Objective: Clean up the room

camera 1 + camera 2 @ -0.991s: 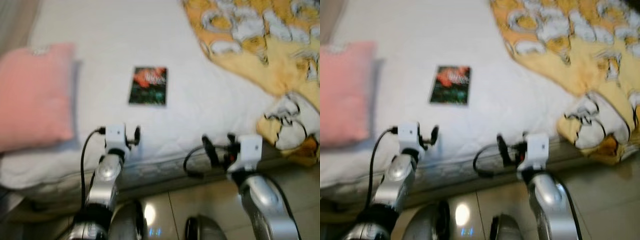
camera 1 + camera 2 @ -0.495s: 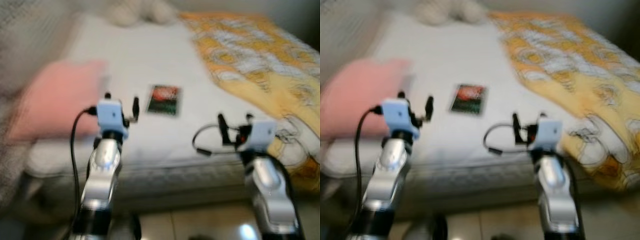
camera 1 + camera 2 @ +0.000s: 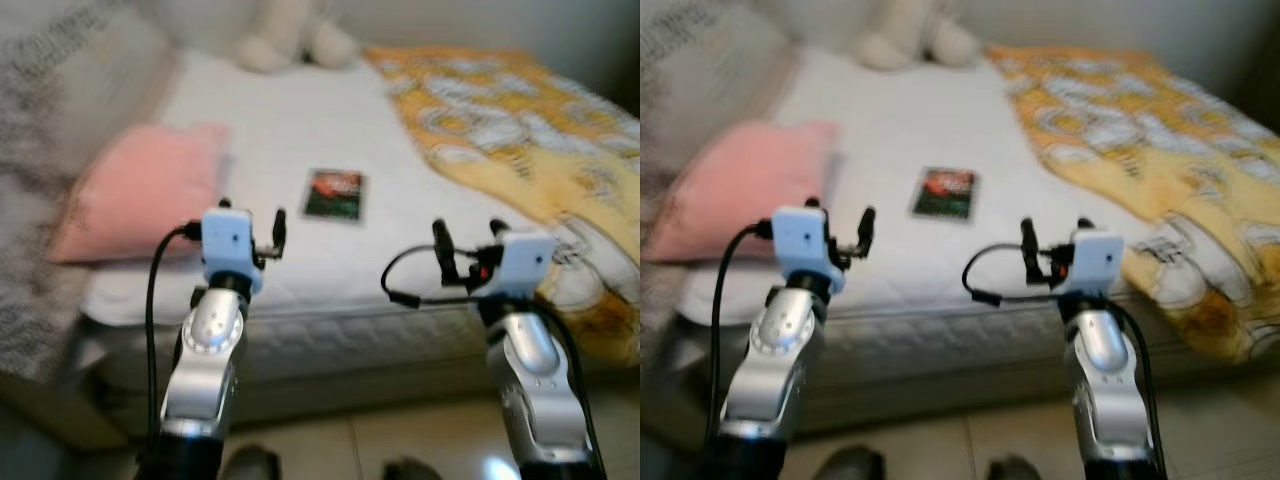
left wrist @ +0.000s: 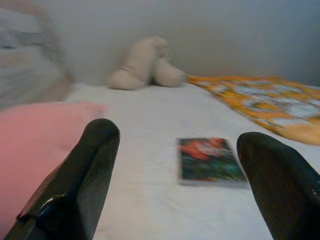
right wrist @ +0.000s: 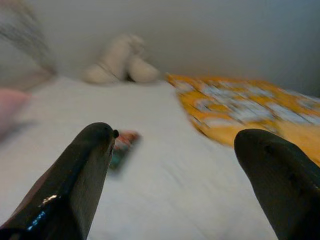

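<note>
The left gripper (image 3: 252, 218) hung at the near edge of the white quilted mattress (image 3: 300, 140), its two black fingers spread wide with nothing between them. A thin rectangular book with a dark red-and-green cover (image 3: 335, 194) lay flat on the mattress just ahead of that gripper and slightly toward the robot's right; in the left wrist view the book (image 4: 209, 160) sat between the two fingers' lines, nearer the right-hand one, well short of touching either. The right gripper (image 3: 466, 243) was held level with the left one at the mattress edge, its fingers also parted wide and empty; the book lay ahead of it and off to its left. A soft pink pillow (image 3: 140, 200) rested on the mattress to the left of the left gripper. A yellow blanket with white patterns (image 3: 520, 130) covered the mattress ahead and right of the right gripper. A beige plush toy (image 4: 145, 62) sat far beyond the book, against the wall.
</note>
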Available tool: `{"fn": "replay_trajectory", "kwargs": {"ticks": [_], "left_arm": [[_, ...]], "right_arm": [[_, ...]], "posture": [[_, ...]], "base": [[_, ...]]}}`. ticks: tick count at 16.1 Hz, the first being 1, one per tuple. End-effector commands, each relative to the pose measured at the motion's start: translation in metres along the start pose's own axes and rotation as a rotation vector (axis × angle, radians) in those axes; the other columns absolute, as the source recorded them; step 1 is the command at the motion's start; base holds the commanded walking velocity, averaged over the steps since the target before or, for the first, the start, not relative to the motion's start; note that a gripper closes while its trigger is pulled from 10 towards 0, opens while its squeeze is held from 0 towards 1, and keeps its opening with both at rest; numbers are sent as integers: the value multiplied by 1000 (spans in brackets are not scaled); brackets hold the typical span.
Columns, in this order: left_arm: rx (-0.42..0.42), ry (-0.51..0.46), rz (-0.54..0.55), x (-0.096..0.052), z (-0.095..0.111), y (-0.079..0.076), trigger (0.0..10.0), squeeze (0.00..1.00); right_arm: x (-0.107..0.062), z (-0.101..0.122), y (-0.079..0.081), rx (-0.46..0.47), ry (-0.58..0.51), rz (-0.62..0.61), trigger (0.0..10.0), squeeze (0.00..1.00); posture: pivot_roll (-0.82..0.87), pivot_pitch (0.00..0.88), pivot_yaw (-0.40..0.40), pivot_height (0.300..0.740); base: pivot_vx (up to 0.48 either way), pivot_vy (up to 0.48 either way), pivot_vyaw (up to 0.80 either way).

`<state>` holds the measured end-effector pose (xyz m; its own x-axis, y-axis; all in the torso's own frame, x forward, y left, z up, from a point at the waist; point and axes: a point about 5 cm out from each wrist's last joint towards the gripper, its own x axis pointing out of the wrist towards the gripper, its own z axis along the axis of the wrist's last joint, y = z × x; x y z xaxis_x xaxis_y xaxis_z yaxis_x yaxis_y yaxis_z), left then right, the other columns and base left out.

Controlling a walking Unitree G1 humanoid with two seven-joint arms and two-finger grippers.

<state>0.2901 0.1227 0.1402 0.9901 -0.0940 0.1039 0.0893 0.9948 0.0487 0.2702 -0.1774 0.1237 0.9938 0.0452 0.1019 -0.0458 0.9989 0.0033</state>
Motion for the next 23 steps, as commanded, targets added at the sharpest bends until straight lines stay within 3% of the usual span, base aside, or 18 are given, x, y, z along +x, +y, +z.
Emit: {"fn": "replay_trajectory", "kwargs": {"ticks": [1, 6, 14, 20, 22, 23], "left_arm": [[18, 25, -13, 0, -4, 0, 10000, 0], [18, 55, -30, 7, -5, -4, 10000, 0], [-10, 74, -37, 8, -9, -8, 10000, 0], [-41, 105, -29, 6, -16, -10, 10000, 0], [-3, 165, -148, -37, -27, 4, 10000, 0], [-7, 191, -173, -48, -33, 5, 10000, 0]], "right_arm": [[-1, -2, -7, 6, 9, -24, 10000, 0], [4, -5, 2, 17, 17, 14, 10000, 0], [5, -7, 1, 17, 30, 21, 10000, 0], [-6, -17, 4, 36, 80, 39, 10000, 0], [-42, -29, 2, -21, 172, 46, 10000, 0], [-53, -31, 1, -46, 193, 64, 10000, 0]], "posture": [[21, 0, -18, 700], [21, 0, -15, 700], [13, 0, -16, 700], [13, 0, -27, 700], [-9, 0, -46, 700], [-7, 0, -50, 700]], "base": [[0, 0, 0], [379, 0, 0], [480, 0, 0], [480, 0, 0], [480, 0, 0], [480, 0, 0]]}}
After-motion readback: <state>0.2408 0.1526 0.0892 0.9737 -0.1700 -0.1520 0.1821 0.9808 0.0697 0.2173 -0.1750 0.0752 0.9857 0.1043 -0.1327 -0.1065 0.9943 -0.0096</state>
